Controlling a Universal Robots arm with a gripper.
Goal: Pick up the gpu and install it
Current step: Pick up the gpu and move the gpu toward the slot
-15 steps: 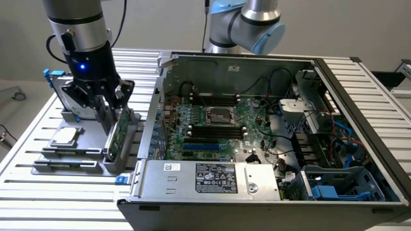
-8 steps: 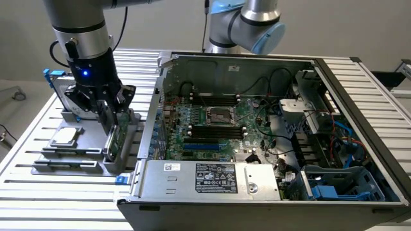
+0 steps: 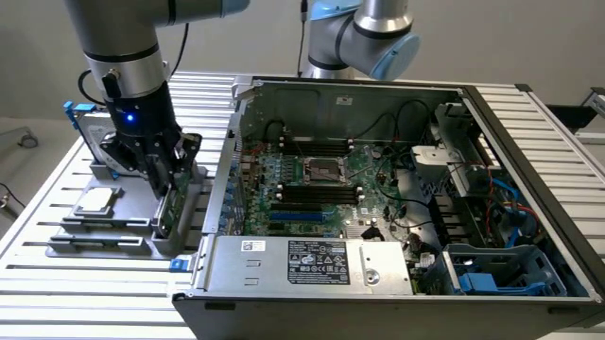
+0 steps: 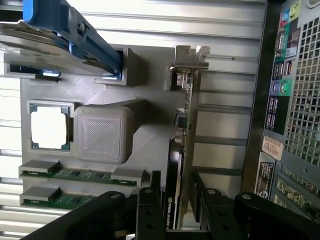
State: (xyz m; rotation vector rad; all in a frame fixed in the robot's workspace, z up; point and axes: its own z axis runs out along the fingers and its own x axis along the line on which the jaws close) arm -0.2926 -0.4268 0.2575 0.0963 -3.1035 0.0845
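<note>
I saw soft, even light from above on both feeds, the slatted counter [image 3: 38, 283] washed pale, the computer case [image 3: 312, 106] dim inside, a blue indicator light [image 3: 129, 117] glowing on the arm [image 3: 127, 42], and the square chip [image 4: 48, 126] glaring white in the wrist view.

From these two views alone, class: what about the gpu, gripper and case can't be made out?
- Exterior view: the gripper and gray holder hide most of the gpu.
- Wrist view: the gpu's end away from its bracket is hidden behind the fingers.
- Exterior view: print on the power supply label is too small to read.
</note>
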